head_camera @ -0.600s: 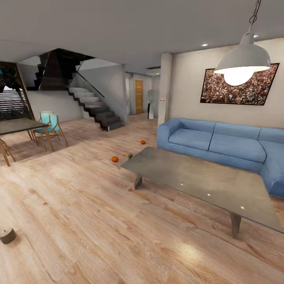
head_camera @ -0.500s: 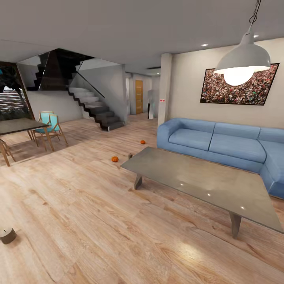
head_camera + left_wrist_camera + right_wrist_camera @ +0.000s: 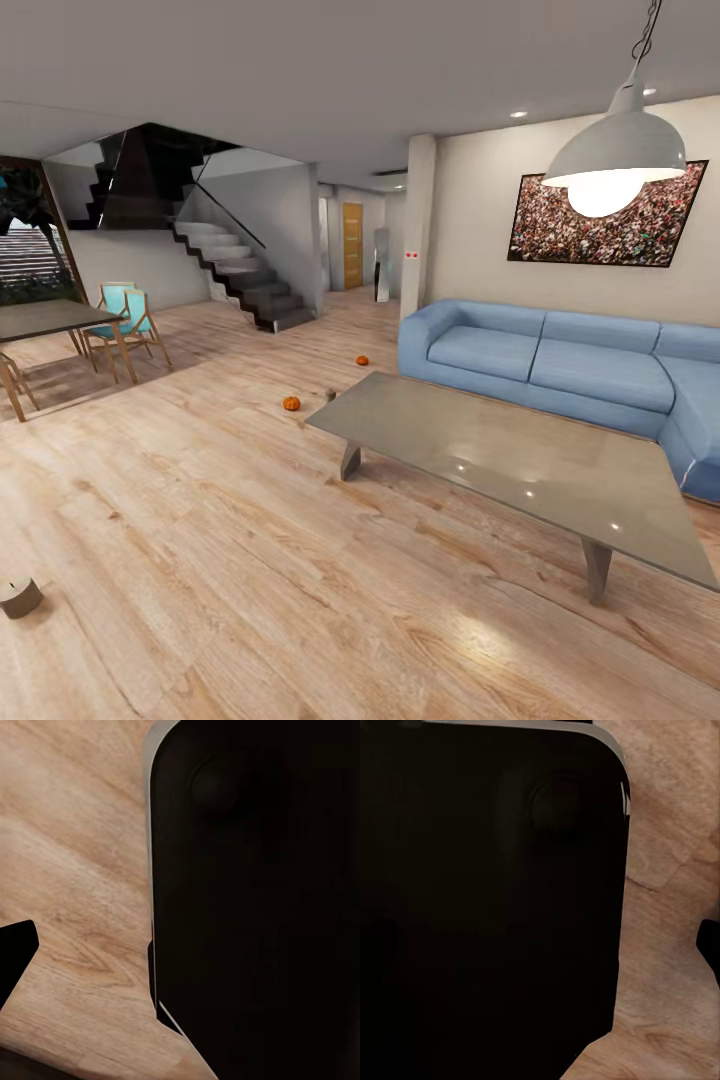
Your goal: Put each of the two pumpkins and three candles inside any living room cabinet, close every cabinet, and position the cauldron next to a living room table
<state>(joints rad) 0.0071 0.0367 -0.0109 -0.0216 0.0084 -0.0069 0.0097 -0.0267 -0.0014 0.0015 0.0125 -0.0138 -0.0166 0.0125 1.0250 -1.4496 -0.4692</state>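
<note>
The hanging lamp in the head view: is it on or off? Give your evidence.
On. The bulb under the hanging lamp glows bright white against its grey shade, brighter than the wall behind it.

Ahead of me the wood floor (image 3: 200, 520) lies open and wide — I see a broad lane running toward the staircase (image 3: 245, 275). The grey coffee table (image 3: 510, 470) blocks the right, with the blue sofa (image 3: 560, 365) just behind it. The dining table (image 3: 45, 320) and chairs (image 3: 125, 325) crowd the far left. Low obstacles on the floor — two pumpkins (image 3: 291, 403) beyond the coffee table's corner, one candle (image 3: 20, 596) near left.
</note>
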